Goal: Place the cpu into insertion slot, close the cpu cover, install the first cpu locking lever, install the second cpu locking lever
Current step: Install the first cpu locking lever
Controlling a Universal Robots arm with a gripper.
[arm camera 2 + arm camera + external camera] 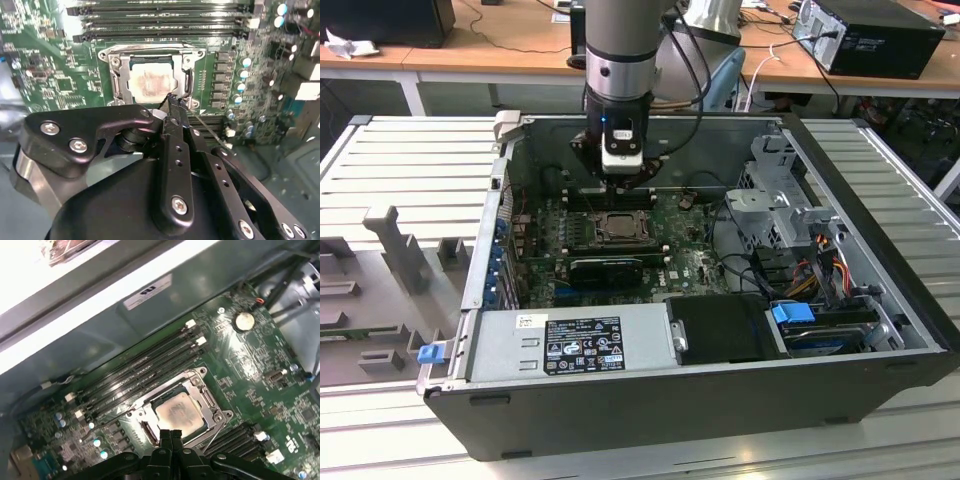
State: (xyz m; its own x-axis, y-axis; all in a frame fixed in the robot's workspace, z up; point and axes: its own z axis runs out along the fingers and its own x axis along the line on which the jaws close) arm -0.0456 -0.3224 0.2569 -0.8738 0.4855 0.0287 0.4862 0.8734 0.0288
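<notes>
An open computer case [700, 405] lies on its side on a grey ribbed table [410, 160], with wooden desks [500, 40] across the room at 12 o'clock in the exterior view. The robot arm [620, 50] reaches straight down into the case, over the green motherboard [695, 265]. A labelled power supply [570, 345] sits at 6 o'clock from the board.

The cpu [620, 228] [150, 82] [179, 412] lies flat in the insertion slot [595, 230] near the middle of the board. Its smeared silver top faces up and its square edges line up with the socket. The chip is square, so neither side reads as the longer. The cpu cover [152, 51] [165, 391] lies down flat around it, framing the chip through its cut-out. Just beside the socket, the memory slots [160, 22] [145, 370] run parallel to one edge of the cover.

The gripper [623, 190] [172, 101] [170, 436] hangs at 12 o'clock from the socket in the exterior view. In both wrist views its fingertips are pressed together at the cover's edge. Whether they touch the cover cannot be told.
</notes>
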